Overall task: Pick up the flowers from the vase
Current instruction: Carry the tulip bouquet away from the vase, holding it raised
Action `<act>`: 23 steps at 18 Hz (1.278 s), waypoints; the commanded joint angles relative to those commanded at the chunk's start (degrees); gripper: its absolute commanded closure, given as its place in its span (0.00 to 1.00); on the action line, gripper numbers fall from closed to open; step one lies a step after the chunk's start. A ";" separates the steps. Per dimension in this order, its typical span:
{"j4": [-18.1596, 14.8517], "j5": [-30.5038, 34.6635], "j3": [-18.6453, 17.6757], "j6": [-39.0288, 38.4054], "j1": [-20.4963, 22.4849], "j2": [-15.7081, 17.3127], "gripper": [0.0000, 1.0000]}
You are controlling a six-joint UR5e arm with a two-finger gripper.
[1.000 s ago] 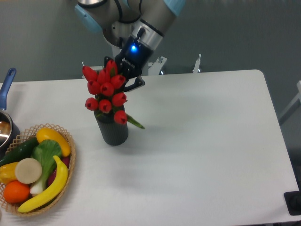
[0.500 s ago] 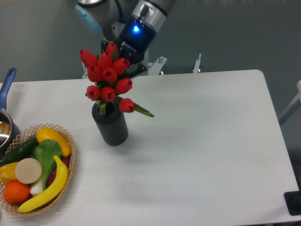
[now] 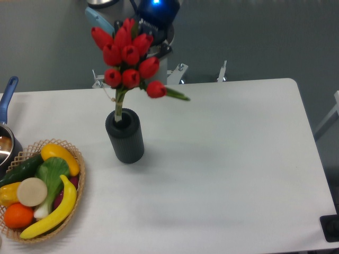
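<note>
The flowers (image 3: 128,57), a bunch of red tulip buds with green leaves, hang above the vase (image 3: 125,136). Their green stem (image 3: 119,107) still reaches down into the vase's round mouth. The vase is a short dark ribbed cylinder standing on the white table (image 3: 222,159). My gripper (image 3: 150,33) is at the top of the frame, behind the bunch's upper right side, shut on the flowers. Its fingers are mostly hidden by the buds.
A wicker basket (image 3: 74,174) of fruit and vegetables sits at the front left. A pot with a blue handle (image 3: 7,94) is at the left edge. A dark object (image 3: 331,227) sits at the table's front right corner.
My gripper has risen with the flowers. The bunch has lifted from resting on the vase's mouth to well above it, with only the stem's lower end inside.
</note>
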 joint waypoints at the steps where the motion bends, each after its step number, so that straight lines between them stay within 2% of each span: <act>1: 0.09 0.00 0.44 0.00 0.27 0.00 1.00; 6: 0.79 0.35 0.97 0.79 4.57 -1.14 1.00; 9: 1.06 1.31 2.98 0.88 6.07 -3.16 1.00; 16: 1.06 14.31 4.13 3.59 5.63 -8.60 1.00; 20: 0.53 21.34 6.15 8.51 4.93 -13.78 1.00; 23: 0.44 28.63 8.35 12.21 2.13 -18.18 1.00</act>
